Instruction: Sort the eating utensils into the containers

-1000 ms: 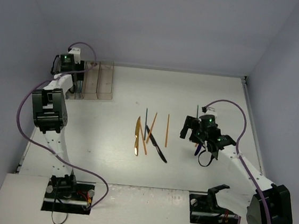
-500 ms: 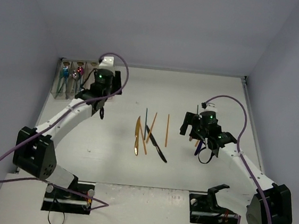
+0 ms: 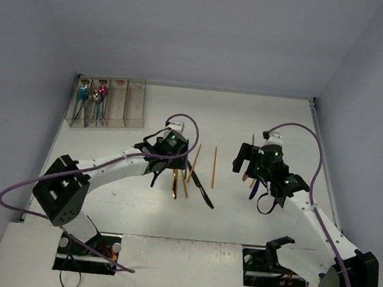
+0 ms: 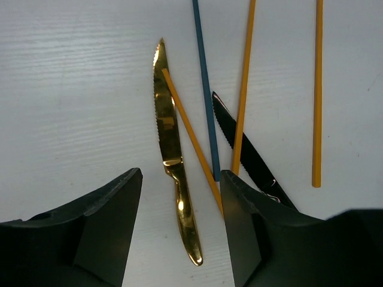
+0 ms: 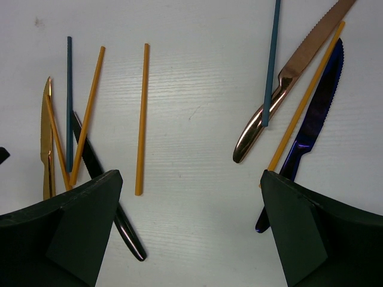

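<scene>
Gold knife (image 4: pixel 170 161) lies flat on table (image 3: pixel 262 123), mid-way across, well apart from containers (image 3: pixel 138 103) at far left corner; thin orange stick (image 4: pixel 190 139) crosses its blade and runs down beside handle; left gripper (image 4: pixel 179 179) hovers above, jaws partly open, straddling handle. Likely step: pick up gold knife. Stick end sits inside jaw span, so shift toward handle tail; descend straight; close slowly to avoid pinching both. Right gripper (image 5: pixel 191 176) gaping, holding nothing, near copper knife (image 5: pixel 287 78).
</scene>
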You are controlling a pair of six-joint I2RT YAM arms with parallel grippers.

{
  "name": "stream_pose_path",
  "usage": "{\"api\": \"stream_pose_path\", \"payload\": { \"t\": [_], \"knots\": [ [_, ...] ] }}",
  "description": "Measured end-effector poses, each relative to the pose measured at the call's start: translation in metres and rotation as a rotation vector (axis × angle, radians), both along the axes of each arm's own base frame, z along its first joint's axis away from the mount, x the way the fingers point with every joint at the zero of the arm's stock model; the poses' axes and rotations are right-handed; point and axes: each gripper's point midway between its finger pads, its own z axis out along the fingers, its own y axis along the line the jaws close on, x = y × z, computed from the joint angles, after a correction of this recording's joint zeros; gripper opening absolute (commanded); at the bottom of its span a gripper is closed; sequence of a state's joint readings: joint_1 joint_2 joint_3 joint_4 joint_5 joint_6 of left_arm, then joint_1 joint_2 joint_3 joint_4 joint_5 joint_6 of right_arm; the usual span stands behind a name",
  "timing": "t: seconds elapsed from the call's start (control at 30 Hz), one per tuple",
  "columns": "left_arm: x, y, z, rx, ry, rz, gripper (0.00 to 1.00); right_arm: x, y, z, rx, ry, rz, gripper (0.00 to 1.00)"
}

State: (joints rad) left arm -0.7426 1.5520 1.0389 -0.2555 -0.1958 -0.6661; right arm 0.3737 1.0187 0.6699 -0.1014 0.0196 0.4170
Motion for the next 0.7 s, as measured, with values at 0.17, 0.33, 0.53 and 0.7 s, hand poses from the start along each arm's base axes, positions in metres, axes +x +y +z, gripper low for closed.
{"api": "stream_pose_path", "payload": {
  "t": [0.17,0.33,0.53,0.7],
  "knots": [
    [-0.007,-0.016,-0.024,0.018,0.074,0.001,0.45,-0.005,-0.002,-0.005,-0.002,0.007,-0.001,0.99],
    [-0.015,-0.023,-0.048,0.06,0.139,0.002,0.41,-0.007,-0.003,-0.009,-0.008,0.015,-0.003,1.0],
    [-0.019,-0.024,-0.059,0.101,0.188,0.016,0.34,-0.007,-0.004,-0.01,-0.011,0.016,-0.006,1.0],
    [-0.024,-0.017,-0.062,0.126,0.209,0.034,0.34,-0.008,-0.005,-0.013,-0.014,0.023,-0.007,1.0]
  ]
}}
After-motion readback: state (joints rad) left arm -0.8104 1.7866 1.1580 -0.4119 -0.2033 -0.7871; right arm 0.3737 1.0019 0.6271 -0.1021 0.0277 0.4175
